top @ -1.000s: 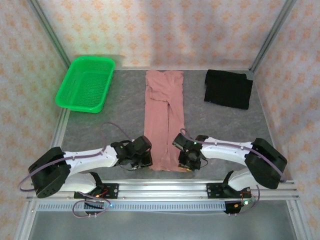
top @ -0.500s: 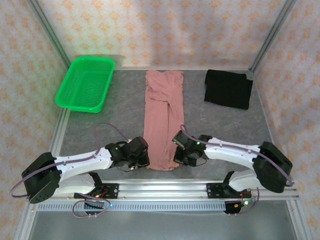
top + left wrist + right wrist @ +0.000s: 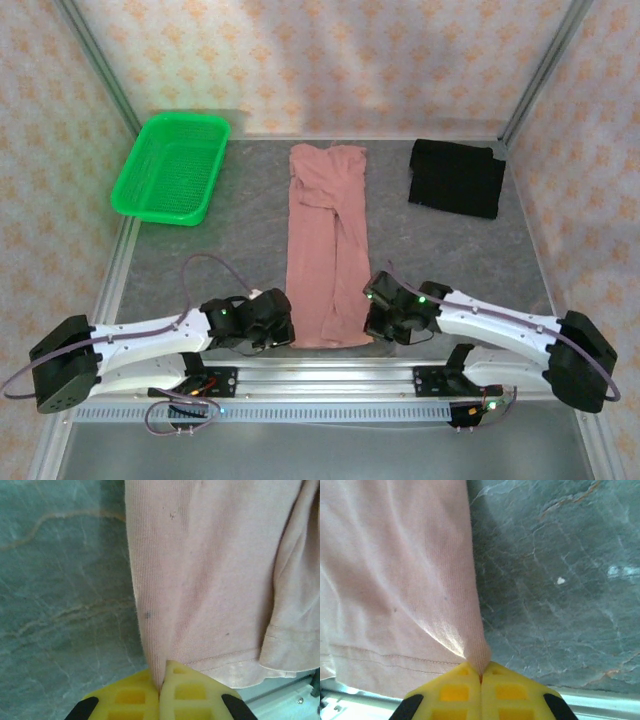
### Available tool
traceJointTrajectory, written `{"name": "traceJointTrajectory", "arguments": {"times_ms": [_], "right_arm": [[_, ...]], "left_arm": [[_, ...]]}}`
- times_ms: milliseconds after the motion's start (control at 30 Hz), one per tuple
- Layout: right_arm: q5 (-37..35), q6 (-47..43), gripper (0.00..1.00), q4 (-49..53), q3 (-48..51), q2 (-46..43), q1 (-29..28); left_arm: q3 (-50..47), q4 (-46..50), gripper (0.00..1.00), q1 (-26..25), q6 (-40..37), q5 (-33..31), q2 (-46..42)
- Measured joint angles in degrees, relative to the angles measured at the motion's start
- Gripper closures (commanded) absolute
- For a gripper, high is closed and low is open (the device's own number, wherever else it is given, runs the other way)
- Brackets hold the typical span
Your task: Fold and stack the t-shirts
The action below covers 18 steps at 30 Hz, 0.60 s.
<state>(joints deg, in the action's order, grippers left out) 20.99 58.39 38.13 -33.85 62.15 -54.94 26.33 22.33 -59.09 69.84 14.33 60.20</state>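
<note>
The salmon-pink t-shirt (image 3: 326,240) lies as a long narrow strip down the middle of the table, its hem at the near edge. My left gripper (image 3: 281,322) is shut on the hem's left corner, the cloth (image 3: 200,570) pinched between yellow fingers (image 3: 130,697). At the hem's right corner my right gripper (image 3: 371,322) is likewise shut, the pink fabric (image 3: 395,580) bunched into its fingers (image 3: 515,692). The black t-shirt (image 3: 457,178) lies folded at the back right.
A green mesh basket (image 3: 172,167) stands at the back left. The grey marbled tabletop (image 3: 220,240) is bare on both sides of the pink shirt. A metal rail (image 3: 320,380) runs along the near edge, and patterned walls enclose the table.
The left gripper has shifted slightly outward and toward the near edge. The right gripper closed on the hem corner; the left stayed shut on its corner.
</note>
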Motion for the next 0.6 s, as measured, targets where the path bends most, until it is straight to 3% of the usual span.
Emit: {"name": "traceJointTrajectory", "arguments": {"times_ms": [300,600], "right_arm": [[0.2,4.0,1.0,2.2,0.8,-1.6,-6.9],[-2.2,3.0,1.0,8.3,-4.5,-2.1,-6.4]], "left_arm": [[0.2,3.0,0.94,-5.4,3.8,-1.7,-1.0],[2.2,6.4,0.95,-4.6,5.8,-4.4,-6.4]]}}
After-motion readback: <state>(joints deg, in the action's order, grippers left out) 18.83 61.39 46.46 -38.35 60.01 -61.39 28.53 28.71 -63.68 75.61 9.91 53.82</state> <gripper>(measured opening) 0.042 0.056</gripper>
